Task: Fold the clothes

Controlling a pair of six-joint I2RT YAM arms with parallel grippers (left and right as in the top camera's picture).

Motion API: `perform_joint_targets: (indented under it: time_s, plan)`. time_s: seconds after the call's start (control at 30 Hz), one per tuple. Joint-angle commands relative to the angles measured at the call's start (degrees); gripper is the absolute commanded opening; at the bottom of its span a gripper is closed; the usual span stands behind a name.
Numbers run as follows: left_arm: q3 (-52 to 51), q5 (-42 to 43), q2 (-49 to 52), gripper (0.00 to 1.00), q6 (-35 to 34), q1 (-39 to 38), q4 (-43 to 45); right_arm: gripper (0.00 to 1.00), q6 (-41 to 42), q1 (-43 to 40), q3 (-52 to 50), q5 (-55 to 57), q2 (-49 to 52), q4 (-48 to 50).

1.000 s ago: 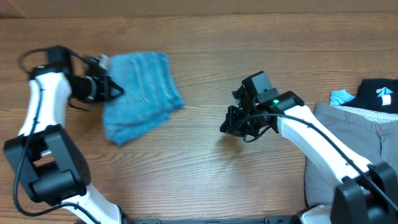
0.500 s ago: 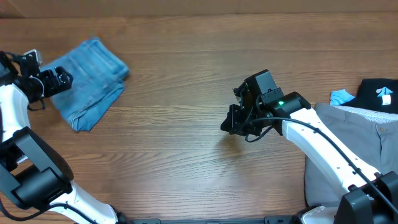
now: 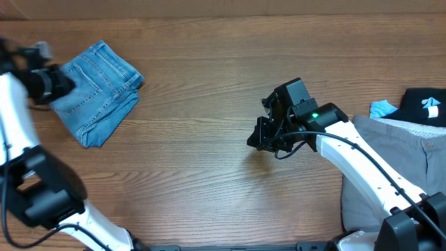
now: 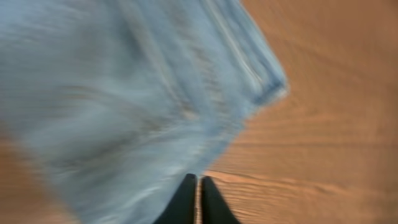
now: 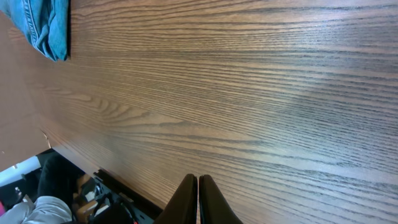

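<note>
The clothes here are light-blue denim jeans (image 3: 97, 90), folded into a compact bundle at the table's far left. My left gripper (image 3: 68, 85) is blurred at the bundle's left edge. In the left wrist view its fingertips (image 4: 198, 179) are pressed together over the jeans (image 4: 124, 93) edge with no cloth between them. My right gripper (image 3: 254, 143) hovers shut over bare wood near the table's middle, far from the jeans. The right wrist view shows its closed tips (image 5: 198, 179) above the wood, with the jeans (image 5: 46, 25) at the top-left corner.
Grey trousers (image 3: 390, 167) lie at the right edge under my right arm. A black top (image 3: 425, 104) and a small light-blue piece (image 3: 382, 108) sit behind them. The wooden table (image 3: 209, 181) stretches between the two arms.
The jeans bundle was dragged from centre-left to the far left and has lain still for the last half second. My left arm is still moving at its edge. The right arm has barely moved.
</note>
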Motion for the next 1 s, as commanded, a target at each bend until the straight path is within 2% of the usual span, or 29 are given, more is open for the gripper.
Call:
perform_joint_targets:
  time_s: [0.0, 0.17, 0.27, 0.4, 0.67, 0.77, 0.97]
  plan:
    - [-5.5, -2.8, 4.2, 0.04, -0.4, -6.9, 0.4, 0.06, 0.0, -0.1, 0.8, 0.3, -0.5, 0.3]
    - [-11.0, -12.7, 7.1, 0.04, -5.4, -12.4, 1.7, 0.07, 0.7, -0.1, 0.8, 0.3, -0.5, 0.3]
    - [-13.6, -19.8, 7.9, 0.04, -9.2, -12.8, 2.4, 0.06, 0.7, -0.1, 0.8, 0.3, -0.5, 0.3]
    - [-15.7, -26.9, 7.9, 0.04, -12.7, -9.9, 4.6, 0.06, 0.7, -0.1, 0.8, 0.3, -0.5, 0.3]
    - [-16.3, -38.0, 8.0, 0.04, -15.0, -0.7, 9.6, 0.06, 1.8, -0.1, 0.8, 1.8, -0.5, 0.5]
    - [-16.3, -35.8, 8.0, 0.07, -16.8, 2.4, 14.3, 0.06, 1.7, -0.1, 0.8, 1.8, -0.5, 0.5]
    - [-15.1, -17.0, 7.9, 0.19, -16.6, 4.7, 21.2, 0.06, 1.8, -0.1, 0.8, 1.8, -0.5, 0.2]
